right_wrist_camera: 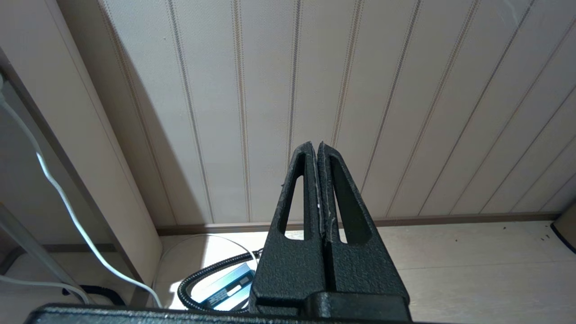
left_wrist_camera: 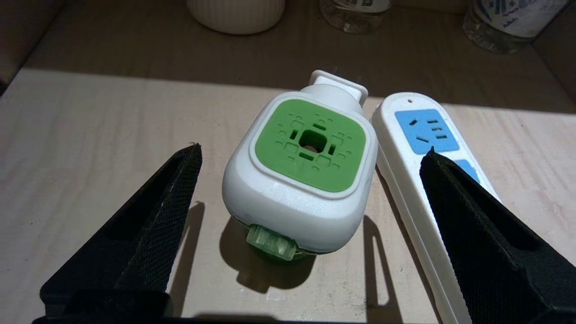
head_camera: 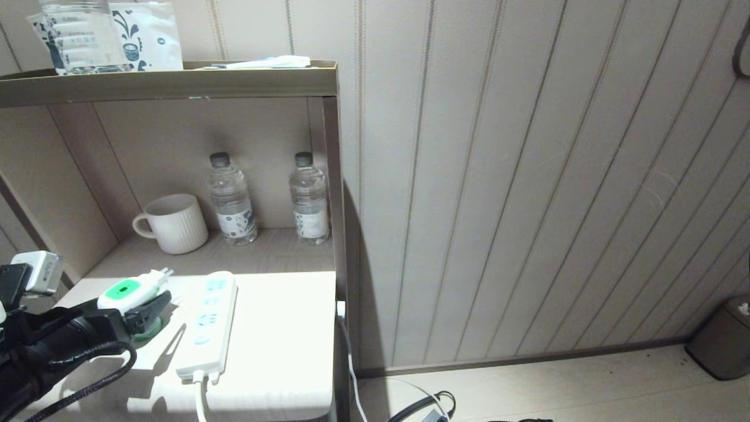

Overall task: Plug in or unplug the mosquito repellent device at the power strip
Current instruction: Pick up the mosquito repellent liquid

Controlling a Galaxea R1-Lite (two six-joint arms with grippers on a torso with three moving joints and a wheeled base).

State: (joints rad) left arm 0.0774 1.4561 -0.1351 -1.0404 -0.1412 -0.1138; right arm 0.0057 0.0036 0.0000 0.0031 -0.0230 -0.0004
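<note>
Beside the power strip (left_wrist_camera: 407, 148), mosquito repellent device (left_wrist_camera: 306, 166) unplugged, between wide-open, empty left gripper (left_wrist_camera: 310, 155) jaws.

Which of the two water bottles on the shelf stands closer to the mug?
The left bottle, right beside the white mug. The other bottle stands further right, against the shelf's side wall.

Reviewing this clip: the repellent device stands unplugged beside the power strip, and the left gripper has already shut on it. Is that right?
Not quite. The left gripper is open: in the left wrist view its fingers stand apart on either side of the repellent device, touching nothing. The device does stand unplugged beside the power strip.
</note>
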